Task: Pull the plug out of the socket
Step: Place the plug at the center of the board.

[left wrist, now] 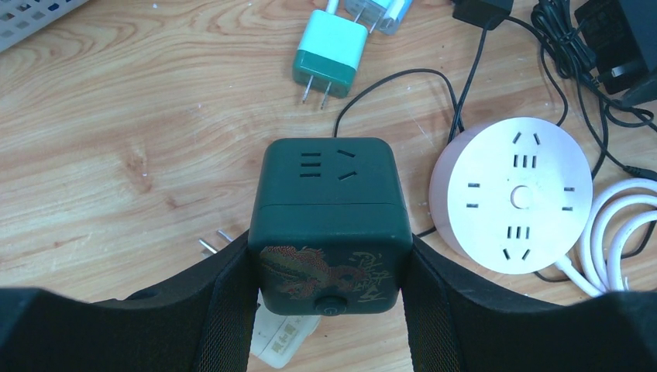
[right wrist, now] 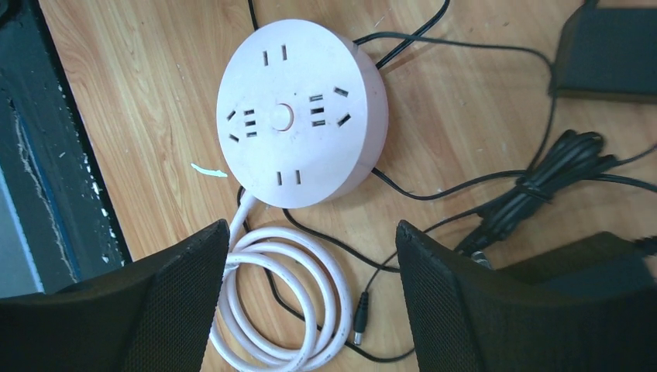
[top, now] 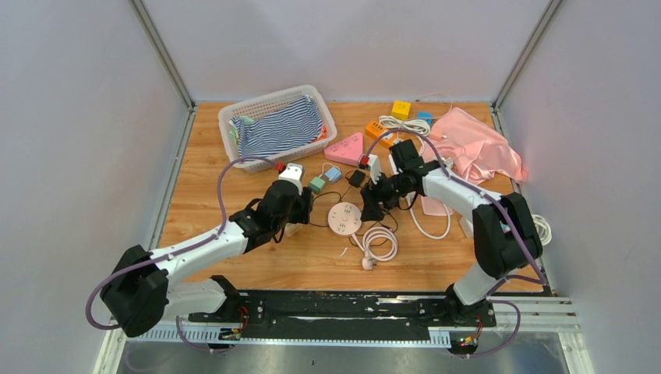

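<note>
The left gripper (left wrist: pixel 329 260) is clenched on the sides of the dark green cube socket (left wrist: pixel 329 194), near the middle of the table (left wrist: pixel 101 139). No plug shows in the cube's visible faces. The right gripper (right wrist: pixel 310 232) hangs released and empty above the round white socket (right wrist: pixel 298 108), just right of the cube, and a black adapter (right wrist: pixel 608 50) lies loose nearby. The pull looks done. Next, I judge, the left gripper frees the cube and both arms retreat.
</note>
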You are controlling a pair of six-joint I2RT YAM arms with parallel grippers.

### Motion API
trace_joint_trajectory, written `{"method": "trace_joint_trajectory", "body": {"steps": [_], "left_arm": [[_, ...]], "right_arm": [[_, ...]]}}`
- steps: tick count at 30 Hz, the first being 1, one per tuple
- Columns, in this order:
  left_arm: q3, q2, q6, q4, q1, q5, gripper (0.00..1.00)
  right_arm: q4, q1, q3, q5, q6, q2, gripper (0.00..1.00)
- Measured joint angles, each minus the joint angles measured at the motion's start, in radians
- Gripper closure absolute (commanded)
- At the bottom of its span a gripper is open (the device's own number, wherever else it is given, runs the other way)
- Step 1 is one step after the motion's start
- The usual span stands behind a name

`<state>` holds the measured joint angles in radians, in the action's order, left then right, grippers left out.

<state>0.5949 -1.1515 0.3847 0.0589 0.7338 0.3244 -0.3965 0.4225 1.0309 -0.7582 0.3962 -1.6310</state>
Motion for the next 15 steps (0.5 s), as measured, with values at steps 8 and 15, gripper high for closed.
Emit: {"method": "trace_joint_trajectory", "body": {"steps": [8, 15], "left_arm": [[0.053, -0.080, 0.000, 0.026, -0.027, -0.030, 0.71], [0.088, -0.141, 0.000, 0.053, -0.032, -0.046, 0.60]], "right_arm": [[-0.037, -0.017, 0.003, 0.056, 0.086, 0.177, 0.20], [-0.044, -0.095, 0.003, 0.058, 0.113, 0.272, 0.20]]}}
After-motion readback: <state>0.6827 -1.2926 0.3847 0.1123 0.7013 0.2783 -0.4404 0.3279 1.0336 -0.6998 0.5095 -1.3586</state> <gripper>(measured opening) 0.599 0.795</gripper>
